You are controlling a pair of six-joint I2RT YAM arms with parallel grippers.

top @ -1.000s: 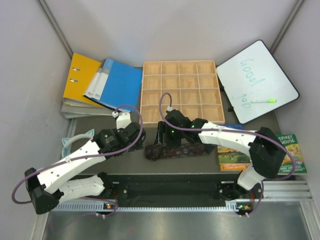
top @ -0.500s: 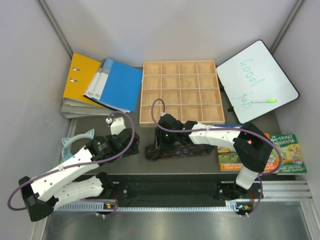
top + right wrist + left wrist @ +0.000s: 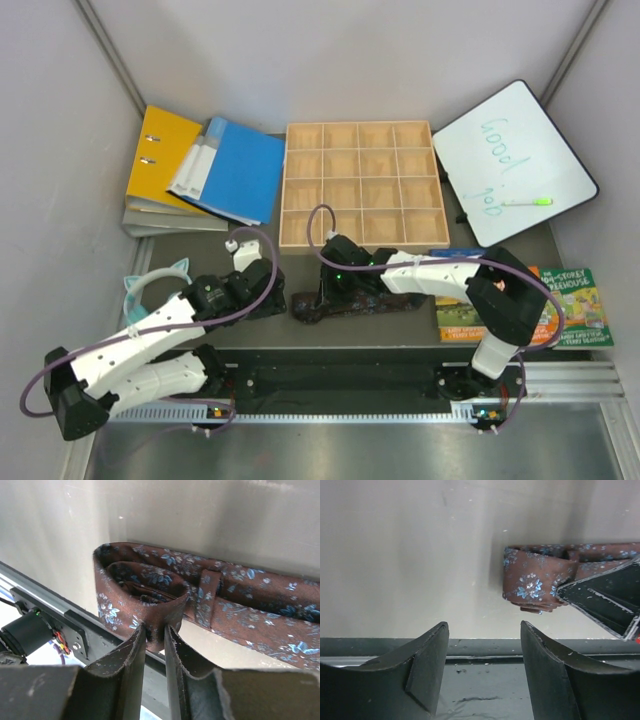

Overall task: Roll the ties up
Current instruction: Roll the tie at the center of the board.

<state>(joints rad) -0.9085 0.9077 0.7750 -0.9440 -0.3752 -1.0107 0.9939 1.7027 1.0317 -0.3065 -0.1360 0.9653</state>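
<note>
A dark brown tie (image 3: 375,298) with small blue flowers lies flat near the table's front edge, its left end curled into a loose roll (image 3: 142,582). My right gripper (image 3: 155,630) is shut on the outer layer of that roll, with the fabric pinched between its fingers. In the top view the right gripper (image 3: 330,290) sits over the tie's left end. Just left of the roll, my left gripper (image 3: 268,298) stands open and apart from it. In the left wrist view the left gripper (image 3: 484,630) holds nothing, and the roll (image 3: 535,580) lies ahead to the right.
A wooden grid tray (image 3: 360,185) stands behind the tie. Blue (image 3: 235,170) and yellow (image 3: 160,150) binders lie at the back left, a whiteboard (image 3: 515,160) with a green marker (image 3: 525,202) at the back right. Books (image 3: 575,305) lie right, a teal headband (image 3: 150,285) left.
My right gripper came down to the tie and closed on its rolled end. The left gripper came forward and right toward that end, its jaws narrowing a little.
</note>
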